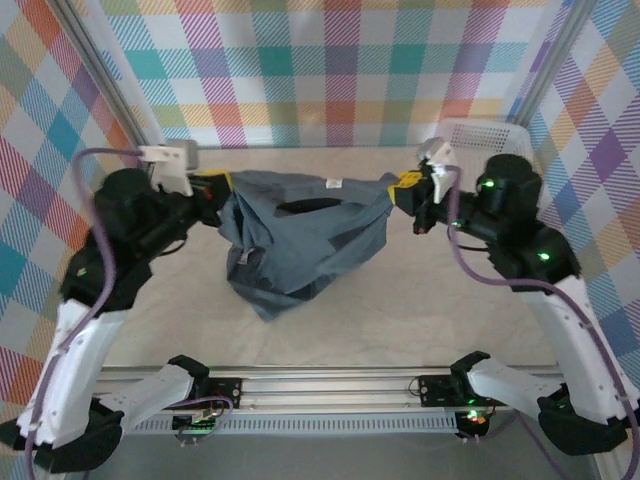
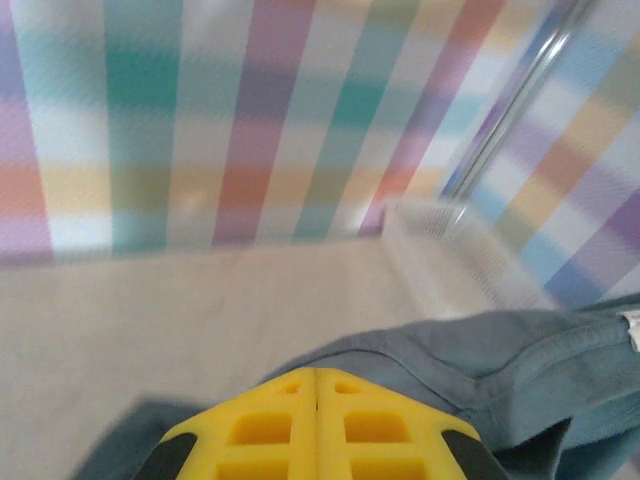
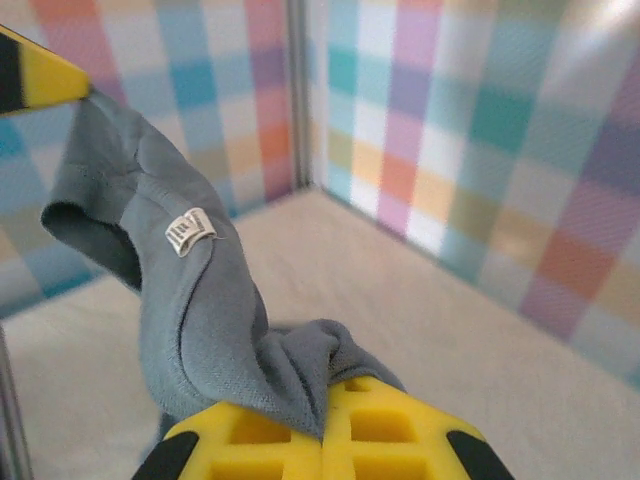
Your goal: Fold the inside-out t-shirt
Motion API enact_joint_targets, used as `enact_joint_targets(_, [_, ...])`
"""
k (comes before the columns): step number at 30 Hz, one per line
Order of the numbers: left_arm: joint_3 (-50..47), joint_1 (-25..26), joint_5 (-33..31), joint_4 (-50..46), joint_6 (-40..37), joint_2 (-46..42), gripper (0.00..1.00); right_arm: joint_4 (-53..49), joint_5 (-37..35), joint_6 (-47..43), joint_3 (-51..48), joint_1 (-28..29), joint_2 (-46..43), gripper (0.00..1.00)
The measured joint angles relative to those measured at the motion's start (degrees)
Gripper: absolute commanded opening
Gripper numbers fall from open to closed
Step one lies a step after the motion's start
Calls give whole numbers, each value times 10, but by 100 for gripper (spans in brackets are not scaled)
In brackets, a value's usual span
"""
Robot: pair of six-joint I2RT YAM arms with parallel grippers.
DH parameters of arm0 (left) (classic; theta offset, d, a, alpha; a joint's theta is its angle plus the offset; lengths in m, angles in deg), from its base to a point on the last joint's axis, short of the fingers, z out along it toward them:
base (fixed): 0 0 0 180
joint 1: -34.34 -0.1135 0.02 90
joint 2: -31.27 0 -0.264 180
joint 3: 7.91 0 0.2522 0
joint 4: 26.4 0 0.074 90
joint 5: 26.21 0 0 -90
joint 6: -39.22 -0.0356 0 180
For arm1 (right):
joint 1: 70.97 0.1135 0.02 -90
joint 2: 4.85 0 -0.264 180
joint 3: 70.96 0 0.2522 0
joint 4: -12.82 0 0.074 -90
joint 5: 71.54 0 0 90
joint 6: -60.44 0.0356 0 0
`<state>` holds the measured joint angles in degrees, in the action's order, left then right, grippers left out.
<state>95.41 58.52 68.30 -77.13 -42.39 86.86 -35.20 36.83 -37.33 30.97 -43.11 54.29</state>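
Above mid desk, shirt hangs stretched btwn the 2 arms, left jaws and right jaws each clamped tight on 1 top edge. Step: spreading. Next prob. needs laying it flat w/ even tension.

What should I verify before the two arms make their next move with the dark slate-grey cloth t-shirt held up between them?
1. Grip of the left pincer on the dark slate-grey cloth t-shirt: ok, shut on the cloth.
2. Grip of the right pincer on the opposite end: ok, shut on the cloth.
3. Shirt spread flat between them: not ok, it sags in a bunch towards the beige table.
4. Which part of the shirt each pincer holds: cannot tell.
5. Small white label showing outside: ok.
6. White plastic basket apart from the shirt: ok.
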Motion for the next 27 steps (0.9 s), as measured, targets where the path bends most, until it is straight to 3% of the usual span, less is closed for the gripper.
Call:
enact_joint_targets(5, [157, 0, 17, 14, -21, 32, 0, 0, 27, 3, 145, -1, 36, 0])
enact_joint_targets(9, [263, 0, -41, 9, -34, 104, 0, 2, 38, 38, 245, -50, 117, 0])
enact_joint_targets(12, [354, -13, -91, -4, -42, 205, 0, 7, 63, 94, 313, -124, 218, 0])
enact_joint_targets(17, [446, -91, -99, 2, -29, 420, 0, 1, 85, 150, 428, -173, 439, 0])
enact_joint_targets(18, [469, -99, -95, 2, -28, 466, 0, -10, 86, 162, 468, -181, 490, 15])
enact_joint_targets(19, [503, -106, -88, -1, -26, 528, 22, -21, 88, 175, 520, -188, 552, 43])
enact_joint_targets(20, [545, -111, -79, -8, -21, 595, 40, -38, 90, 187, 583, -196, 615, 60])
enact_joint_targets(21, [582, -115, -70, -17, -15, 647, 47, -51, 88, 195, 643, -202, 671, 66])
enact_joint_targets(23, [631, -121, -42, -30, 6, 740, 50, -76, 83, 215, 723, -219, 765, 69])
enact_joint_targets(27, [631, -130, -3, -82, 28, 790, 54, -125, 81, 235, 681, -250, 781, 68])
